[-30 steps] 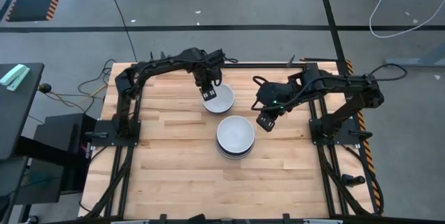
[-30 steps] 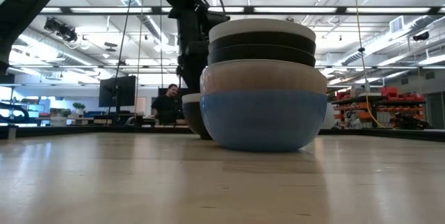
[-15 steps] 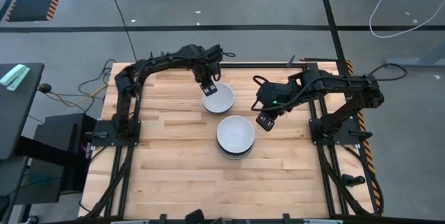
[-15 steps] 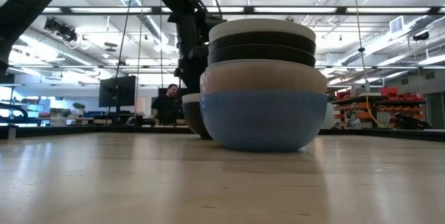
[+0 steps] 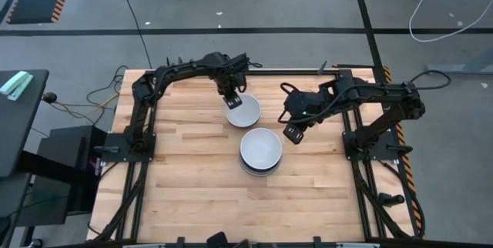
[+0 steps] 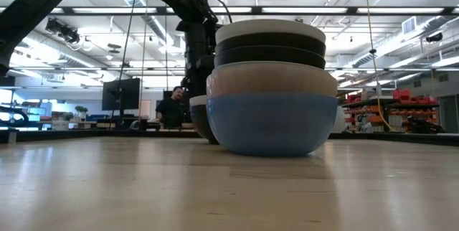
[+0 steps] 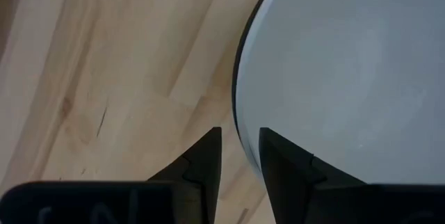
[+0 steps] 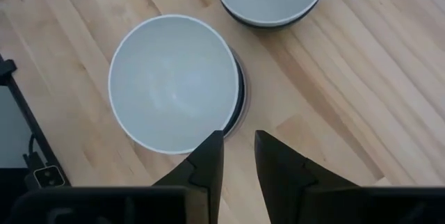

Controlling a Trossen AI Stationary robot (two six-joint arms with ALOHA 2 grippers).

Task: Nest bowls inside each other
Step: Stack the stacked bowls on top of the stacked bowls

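Just under the left claw (image 5: 233,99), spread astride its rim, sits the smaller bowl stack (image 5: 243,111).

two nested bowl stacks (image 5: 260,152) (image 5: 243,112), side by side

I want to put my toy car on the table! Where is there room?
The wide bare wood in front of the big bowl stack is free, as are both sides of it. It is crowded at the back: the small bowl stack, the left gripper and the right gripper.

Grey floor (image 5: 308,1), perhaps workshop shelving (image 6: 391,112)
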